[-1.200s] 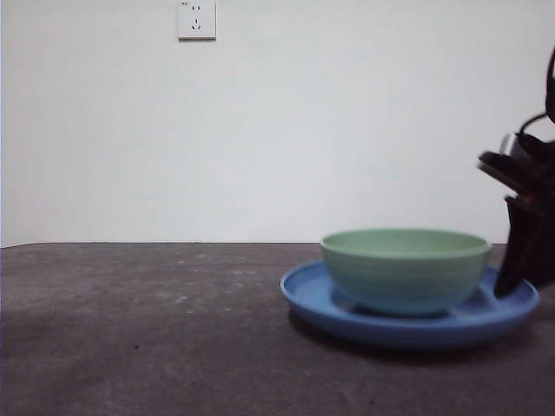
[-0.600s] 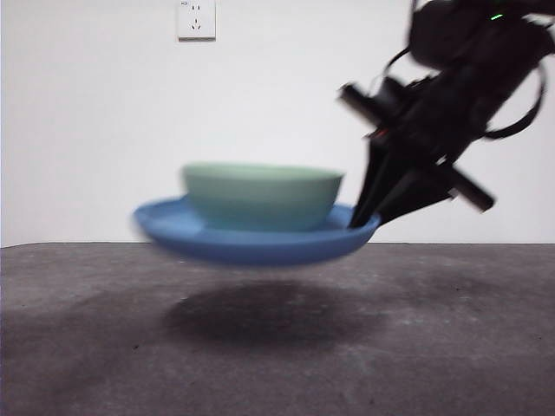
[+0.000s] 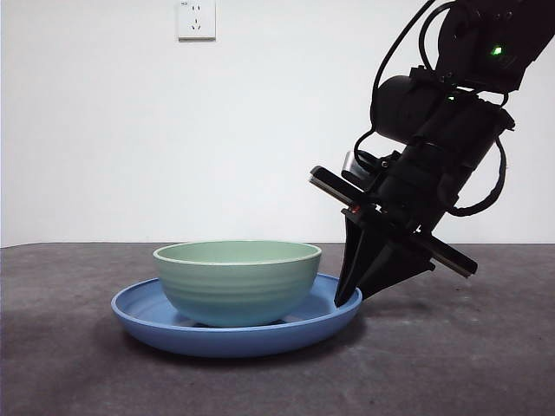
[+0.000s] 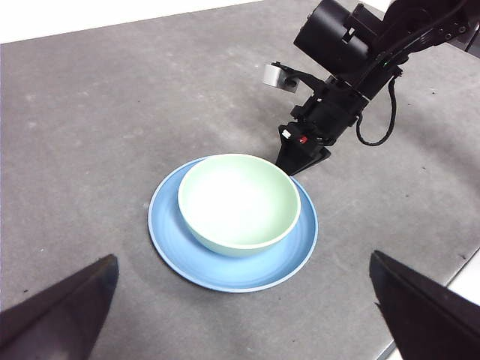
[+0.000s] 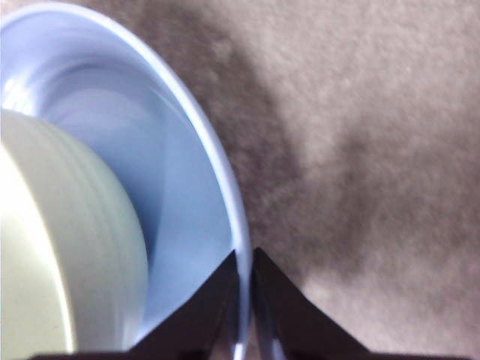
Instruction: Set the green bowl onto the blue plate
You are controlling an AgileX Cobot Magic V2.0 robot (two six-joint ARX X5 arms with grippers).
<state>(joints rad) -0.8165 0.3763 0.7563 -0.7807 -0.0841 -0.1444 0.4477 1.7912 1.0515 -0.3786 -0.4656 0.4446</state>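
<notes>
- The green bowl [image 3: 238, 282] stands upright in the lower middle of the front view, seated inside the blue plate [image 3: 147, 314]; the left wrist view shows it slightly off the plate's centre, its hollow empty.
- The plate lies flat on the grey counter [image 3: 78, 364], its sloping rim showing all round the bowl.
- At the plate's right-hand edge in the front view, the right gripper [image 3: 349, 298] reaches down at a slant from the upper right corner. Its jaws are clenched on the plate's rim, one jaw inside and one outside, as the right wrist view shows up close [image 5: 244, 281].
- The left gripper [image 4: 240, 352] hangs high above the scene, jaws spread wide apart and grasping nothing; only their dark tips show at the lower corners of its own view.
- Step in hand, as I judge it: the bowl is already on the plate, so the placing is done and what remains is letting go.
- The next move calls for the right jaws to part without dragging the rim, then lift up and away to the right, so the plate does not tip or slide and the bowl stays seated.
</notes>
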